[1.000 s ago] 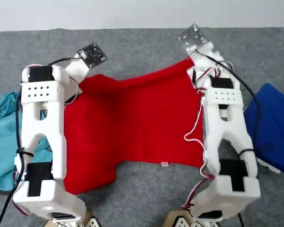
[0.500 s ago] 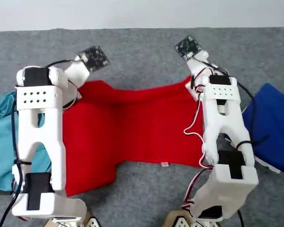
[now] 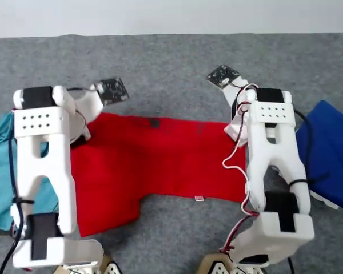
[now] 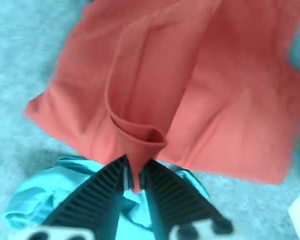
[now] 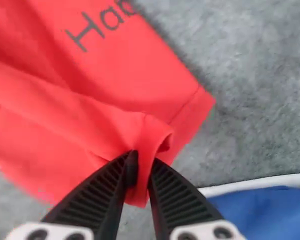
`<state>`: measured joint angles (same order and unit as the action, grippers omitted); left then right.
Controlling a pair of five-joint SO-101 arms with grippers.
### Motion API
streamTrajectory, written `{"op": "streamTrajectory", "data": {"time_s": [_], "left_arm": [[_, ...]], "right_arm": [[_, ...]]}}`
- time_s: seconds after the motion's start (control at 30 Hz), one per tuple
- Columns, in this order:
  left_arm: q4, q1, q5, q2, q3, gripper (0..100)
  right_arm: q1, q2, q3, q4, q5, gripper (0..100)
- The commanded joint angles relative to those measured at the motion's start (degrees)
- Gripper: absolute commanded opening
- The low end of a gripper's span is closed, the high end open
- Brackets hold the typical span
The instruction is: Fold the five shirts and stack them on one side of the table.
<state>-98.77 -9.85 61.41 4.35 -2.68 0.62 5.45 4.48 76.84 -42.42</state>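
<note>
A red shirt (image 3: 154,160) lies spread across the grey table between the two arms, its far edge lifted and folded toward the near side. My left gripper (image 4: 135,180) is shut on a pinched fold of the red shirt (image 4: 190,100), at its far left corner in the high view. My right gripper (image 5: 138,175) is shut on the red shirt (image 5: 80,100) at its far right corner, where dark print shows. A teal shirt (image 3: 3,171) lies crumpled at the left edge. At the right sits a blue shirt (image 3: 331,151).
The grey table (image 3: 171,63) stretches bare beyond the red shirt to a white wall at the back. The teal shirt (image 4: 35,210) sits just under my left gripper. The blue shirt (image 5: 265,210) lies close beside my right gripper.
Both arms have drawn back toward the near side with the shirt's far edge, so the red shirt's far part now folds over and its visible span has shortened.
</note>
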Motion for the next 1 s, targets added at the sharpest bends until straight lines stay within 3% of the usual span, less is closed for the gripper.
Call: {"op": "streamTrajectory", "data": {"time_s": [0.0, 0.27, 0.47, 0.63, 0.73, 0.83, 0.97], "left_arm": [[-1.85, -0.09, 2.37, 7.03, -6.55, 1], [-1.76, -1.67, 6.59, 18.73, -22.29, 1], [-1.67, -1.85, 7.03, 21.27, -25.89, 1], [-1.58, -4.66, 6.95, 21.27, -25.80, 8], [-1.49, -7.74, 5.19, 21.71, -25.36, 17], [-1.58, -10.11, 4.13, 21.71, -23.43, 19], [-1.67, -12.31, 4.48, 21.71, -20.35, 20]], "right_arm": [[0.40, -6.37, 4.75, 0.31, -0.97, 1.1], [1.45, -15.52, 19.78, -4.00, -1.05, 1.1], [2.86, -18.86, 26.11, -7.16, -1.05, 1.1], [3.12, -19.38, 26.46, -6.73, -1.14, 2.2], [2.59, -19.47, 25.14, -4.35, -0.88, 11.1], [2.77, -19.47, 20.75, -0.22, 2.37, 18.4], [3.03, -19.47, 12.75, 5.67, 4.84, 19.5]]}}
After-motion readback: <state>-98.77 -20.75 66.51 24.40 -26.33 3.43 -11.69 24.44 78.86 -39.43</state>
